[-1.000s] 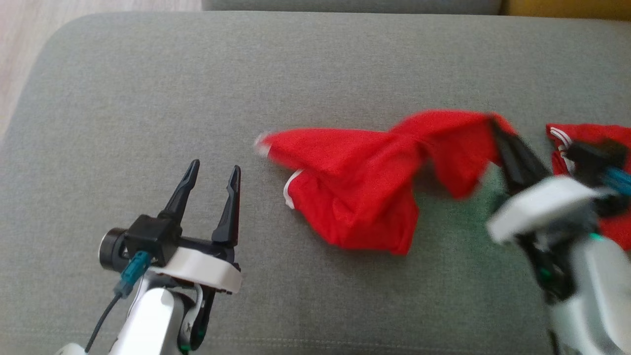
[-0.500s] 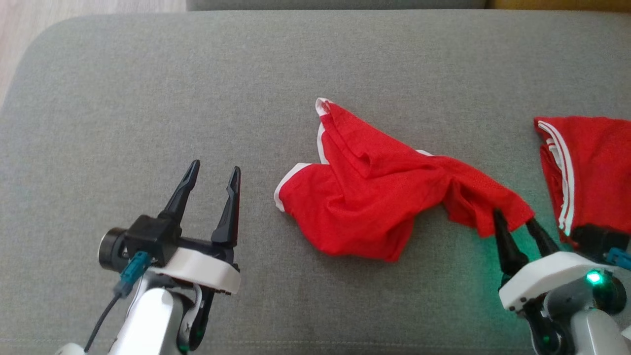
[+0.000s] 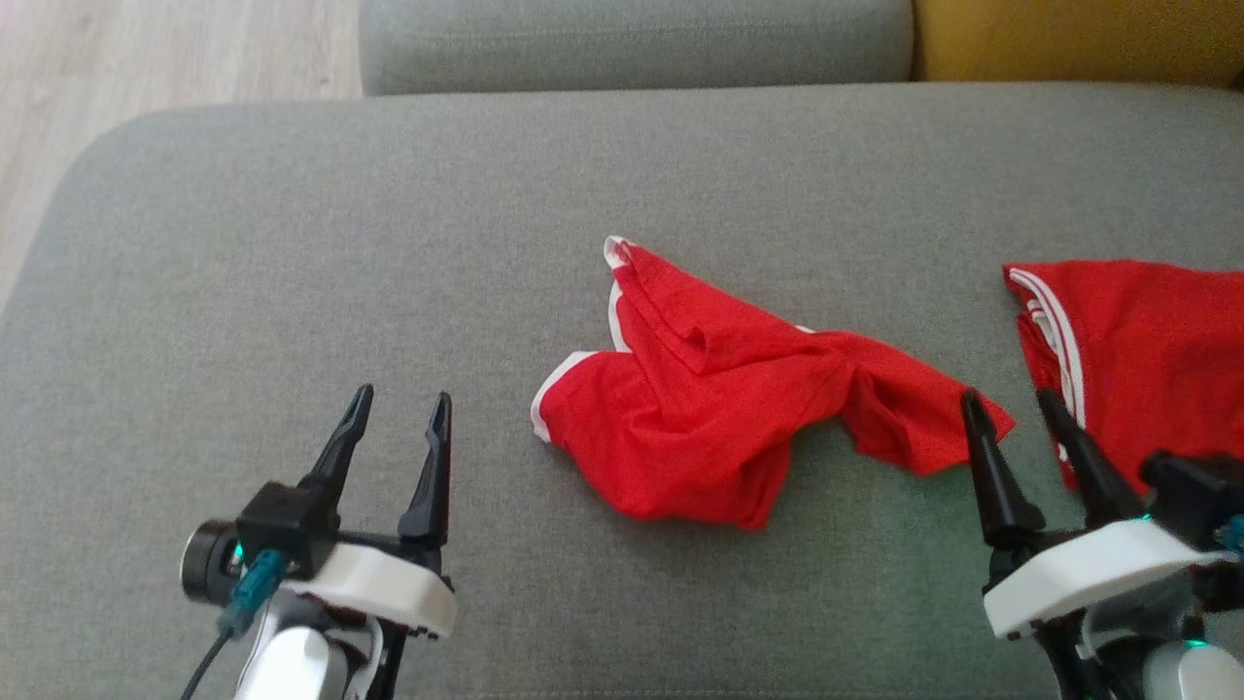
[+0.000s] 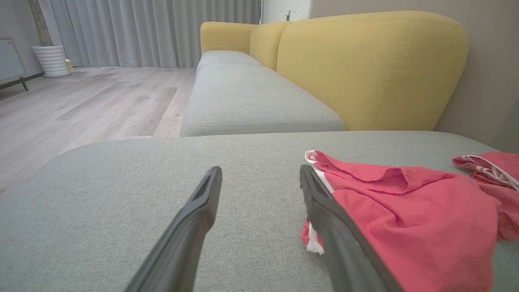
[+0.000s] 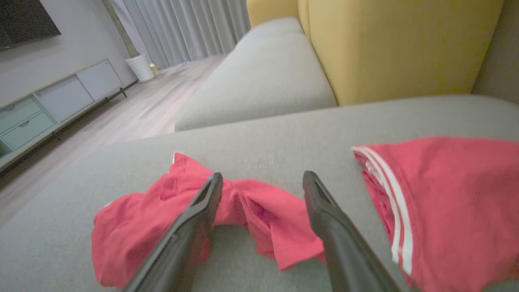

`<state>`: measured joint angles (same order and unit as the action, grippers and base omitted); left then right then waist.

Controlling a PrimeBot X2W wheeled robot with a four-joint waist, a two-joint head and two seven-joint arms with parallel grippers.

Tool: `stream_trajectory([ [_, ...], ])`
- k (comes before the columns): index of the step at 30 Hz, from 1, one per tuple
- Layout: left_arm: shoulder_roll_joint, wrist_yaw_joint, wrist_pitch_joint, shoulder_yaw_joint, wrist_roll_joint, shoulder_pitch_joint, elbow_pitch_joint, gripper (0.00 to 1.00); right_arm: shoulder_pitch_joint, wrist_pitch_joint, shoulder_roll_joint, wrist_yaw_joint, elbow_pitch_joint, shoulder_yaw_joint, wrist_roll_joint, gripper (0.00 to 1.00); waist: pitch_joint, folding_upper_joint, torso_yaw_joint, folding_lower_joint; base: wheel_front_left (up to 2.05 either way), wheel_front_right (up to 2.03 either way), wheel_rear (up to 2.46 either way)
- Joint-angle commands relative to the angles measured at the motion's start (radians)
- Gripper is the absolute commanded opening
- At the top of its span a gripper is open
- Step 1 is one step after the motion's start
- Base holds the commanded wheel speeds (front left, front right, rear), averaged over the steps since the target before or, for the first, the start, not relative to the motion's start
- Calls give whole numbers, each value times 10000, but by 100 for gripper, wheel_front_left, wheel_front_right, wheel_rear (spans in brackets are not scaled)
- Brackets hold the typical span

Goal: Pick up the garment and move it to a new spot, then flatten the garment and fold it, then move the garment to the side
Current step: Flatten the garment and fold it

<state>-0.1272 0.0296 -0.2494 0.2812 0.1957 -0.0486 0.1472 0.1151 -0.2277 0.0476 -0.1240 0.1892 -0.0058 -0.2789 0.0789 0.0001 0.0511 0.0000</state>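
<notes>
the grey sofa seat [image 3: 292,243] carries everything here. the garment [image 3: 700,418] lies crumpled near its middle, resting on the cloth and held by nothing. its long axis runs across the seat, from left to right in the head view. the wide bunched part with the white hem [image 3: 544,399] is toward the robot's left, and a narrow twisted tail [image 3: 923,428] reaches toward the robot's right. a second red garment [image 3: 1147,350], with white stripes, lies apart from it at the right side of the seat, and it seems not to be the one in work.

the right gripper [image 3: 1006,397] is the nearer one. its jaws stand apart and hold nothing, and their tips are just beside the end of the tail. in the right wrist view the tail [image 5: 279,227] lies ahead, in the gap between the two fingers. the left gripper [image 3: 402,395] also has its jaws apart and empty, and it is farther. the garment is to its right with bare seat between, and in the left wrist view the hem [image 4: 314,243] shows just past the right finger.

probably the garment is in its new spot and the flattening comes next. for this, each arm likely needs to take its own end along this axis: the right at the tail, the left at the hem.
</notes>
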Motion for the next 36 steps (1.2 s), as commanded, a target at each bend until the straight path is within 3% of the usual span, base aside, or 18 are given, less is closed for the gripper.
stream_trajectory([
  [1,-165,95,-104,-376,55,-225,-322,100,-293,139,58,-67,470,237,97,100,-140,-1,-15,0,0,0,0],
  [17,-425,312,404,-272,181,697,-858,100,167,579,76,-67,461,499,721,100,-834,-1,60,0,0,0,0],
  [29,-473,338,451,-155,214,493,-1002,100,-49,504,125,-67,295,492,970,100,-573,-1,182,0,0,0,0],
  [36,-329,162,330,117,172,-125,-929,100,-1239,393,652,-67,-546,878,863,100,131,-1,757,0,0,0,0],
])
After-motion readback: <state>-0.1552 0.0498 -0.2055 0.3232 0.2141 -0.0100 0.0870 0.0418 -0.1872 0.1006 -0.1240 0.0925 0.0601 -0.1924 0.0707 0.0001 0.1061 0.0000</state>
